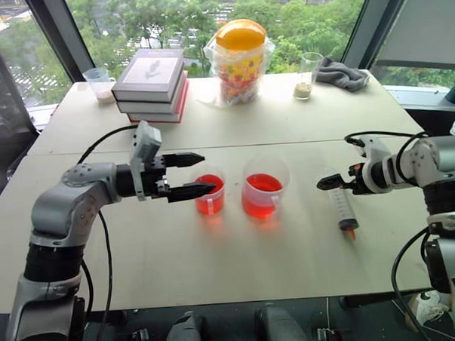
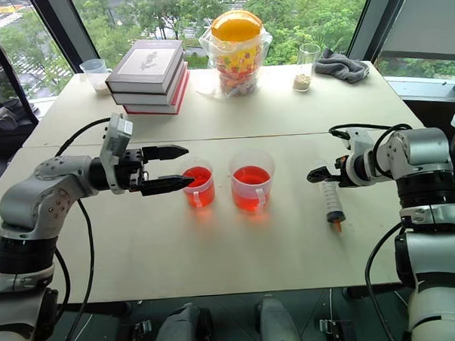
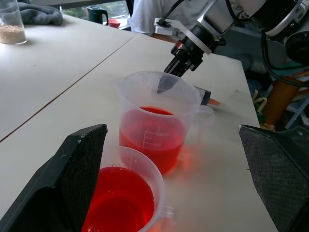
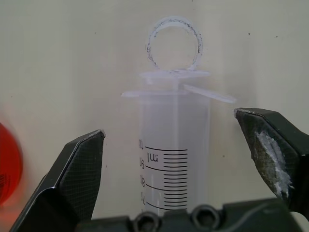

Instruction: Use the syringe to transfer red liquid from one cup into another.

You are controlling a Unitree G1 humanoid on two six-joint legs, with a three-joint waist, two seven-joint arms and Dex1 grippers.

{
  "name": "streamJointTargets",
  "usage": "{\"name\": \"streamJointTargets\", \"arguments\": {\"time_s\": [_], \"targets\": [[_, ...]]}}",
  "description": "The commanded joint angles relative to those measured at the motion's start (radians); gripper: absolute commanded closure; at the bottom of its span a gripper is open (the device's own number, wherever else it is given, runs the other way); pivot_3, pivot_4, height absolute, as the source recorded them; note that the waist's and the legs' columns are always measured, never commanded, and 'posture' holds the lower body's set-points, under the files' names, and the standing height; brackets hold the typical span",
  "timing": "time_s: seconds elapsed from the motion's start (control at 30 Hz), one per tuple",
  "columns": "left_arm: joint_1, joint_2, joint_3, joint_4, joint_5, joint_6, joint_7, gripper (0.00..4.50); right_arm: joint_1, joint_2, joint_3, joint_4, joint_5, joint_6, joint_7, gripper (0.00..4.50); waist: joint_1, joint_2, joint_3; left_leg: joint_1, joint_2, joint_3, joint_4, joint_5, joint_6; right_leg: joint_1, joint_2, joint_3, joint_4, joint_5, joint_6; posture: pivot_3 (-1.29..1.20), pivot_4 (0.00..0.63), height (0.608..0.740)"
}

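Observation:
The syringe (image 1: 341,207) lies flat on the white table, orange tip toward me, barrel looking empty. My right gripper (image 4: 169,123) is open just above its plunger end, one finger on each side and neither touching it. The wider handled cup (image 1: 262,188) holds red liquid (image 1: 263,185) and stands mid-table. To its left, the smaller cup (image 1: 210,194) also holds red liquid. My left gripper (image 1: 208,173) is open and level, pointing right, with its fingertips reaching the smaller cup's near rim (image 3: 145,159).
At the table's far side stand a stack of books (image 1: 152,83), a bagged jar with a yellow lid (image 1: 240,60), a glass with brown grains (image 1: 308,76), a grey cloth (image 1: 343,75) and a small cup with white contents (image 1: 101,84).

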Motion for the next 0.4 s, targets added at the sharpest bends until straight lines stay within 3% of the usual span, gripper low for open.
{"name": "streamJointTargets", "arguments": {"time_s": [0.03,0.2,0.4], "targets": [[0.004,0.014,0.017,-0.043,-0.029,0.010,0.012,0.00,0.018,-0.063,-0.071,-0.196,0.030,0.057,0.029,0.05,0.003,0.000,0.000,0.000,0.000,0.000,0.000,0.000,0.000,0.000,0.000,0.000,0.000,0.000,0.000,0.00,0.150,0.740],[0.014,0.036,0.024,-0.054,-0.046,0.024,0.014,0.00,0.100,-0.216,-0.213,-0.615,0.165,0.127,0.136,0.05,0.008,0.000,0.000,-0.001,0.000,0.000,0.000,0.000,0.000,-0.001,0.000,0.000,0.000,0.000,0.000,0.00,0.150,0.740],[0.020,0.079,0.038,-0.051,-0.062,0.036,0.003,0.00,0.307,-0.296,-0.516,-0.961,0.418,0.138,0.249,0.05,0.013,0.000,0.000,0.000,0.000,-0.003,0.000,0.000,0.000,0.000,0.000,-0.001,-0.001,-0.002,-0.003,0.00,0.150,0.740]]}}
